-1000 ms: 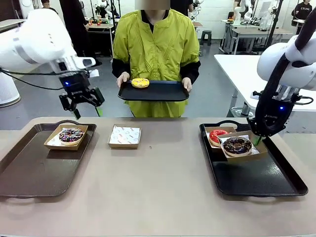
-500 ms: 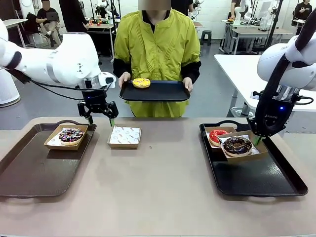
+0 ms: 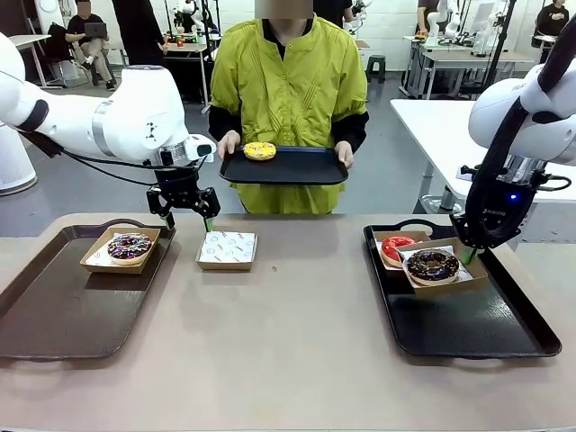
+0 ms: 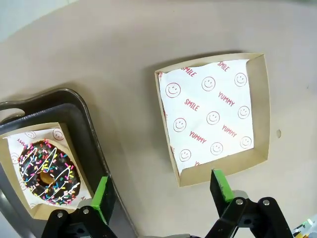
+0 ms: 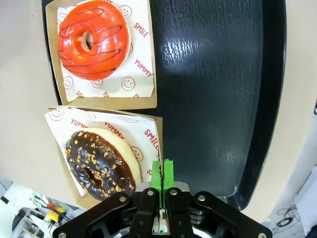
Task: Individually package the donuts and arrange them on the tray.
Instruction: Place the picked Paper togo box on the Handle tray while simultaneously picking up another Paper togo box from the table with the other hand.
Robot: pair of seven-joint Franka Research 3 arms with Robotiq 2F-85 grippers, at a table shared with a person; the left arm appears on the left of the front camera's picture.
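The person across the table holds a black tray (image 3: 301,169) bearing the yellow-iced donut (image 3: 259,150). My left gripper (image 3: 190,223) (image 4: 161,182) hangs open just above the table, over the near-left edge of an empty paper-lined box (image 3: 228,248) (image 4: 213,116). The sprinkled chocolate donut (image 3: 130,246) (image 4: 48,172) lies boxed on the left tray (image 3: 63,315). On the right tray (image 3: 477,328) (image 5: 213,74) is the boxed red donut (image 3: 394,245) (image 5: 94,39), and above the tray is the dark chocolate donut (image 3: 433,264) (image 5: 99,161). My right gripper (image 3: 468,255) (image 5: 162,173) is shut on the rim of the chocolate donut's box.
The chocolate donut's box is held up tilted, partly in front of the red donut's box. The near half of each tray is bare, as is the table between them. A white table stands at the far right, and other people sit far behind.
My left arm has swung right and down, from above the left tray to just over the empty box. The person's tray has barely moved. The right arm has not moved.
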